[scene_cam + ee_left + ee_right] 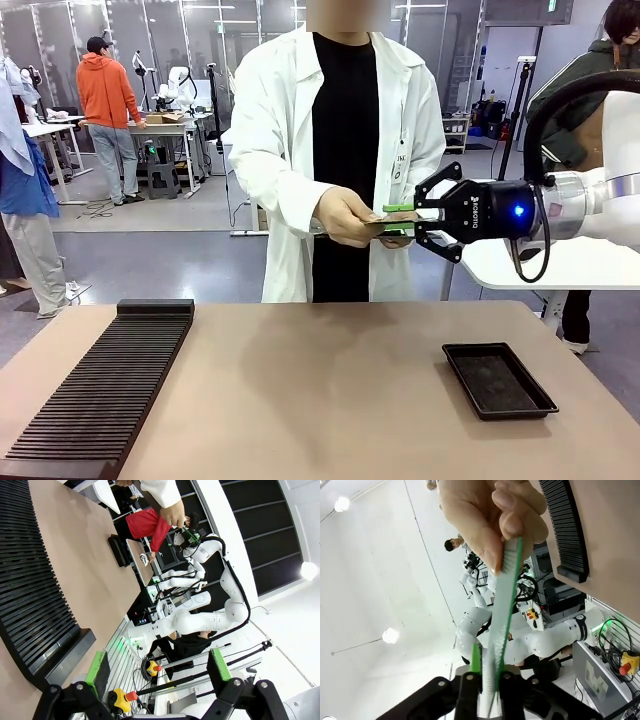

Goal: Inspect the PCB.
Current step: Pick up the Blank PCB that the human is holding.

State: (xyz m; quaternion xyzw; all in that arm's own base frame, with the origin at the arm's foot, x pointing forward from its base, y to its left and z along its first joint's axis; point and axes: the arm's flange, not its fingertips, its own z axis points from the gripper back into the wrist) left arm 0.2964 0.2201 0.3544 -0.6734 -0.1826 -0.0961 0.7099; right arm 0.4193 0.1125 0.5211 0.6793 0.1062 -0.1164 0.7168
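— Along the tabletop's (320,370) front-left corner, that long black slab?
— Ribbed rack (100,390), row on row of narrow slots. Shallow black tray (498,380) near the right edge, matte, rectangular.
— And the arms?
— The left gripper (156,667) gapes wide, holding nothing. The right gripper (398,220) has its green pads closing on the PCB (388,228), a thin green board seen edge-on above the far edge. The person's hand (348,216) grips its other end.

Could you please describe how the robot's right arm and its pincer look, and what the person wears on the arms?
The right arm is white and rounded, with a black cable looping under the wrist. The right pincer is black with green pads, white lettering and a blue light. The person wears a white lab coat with long sleeves.
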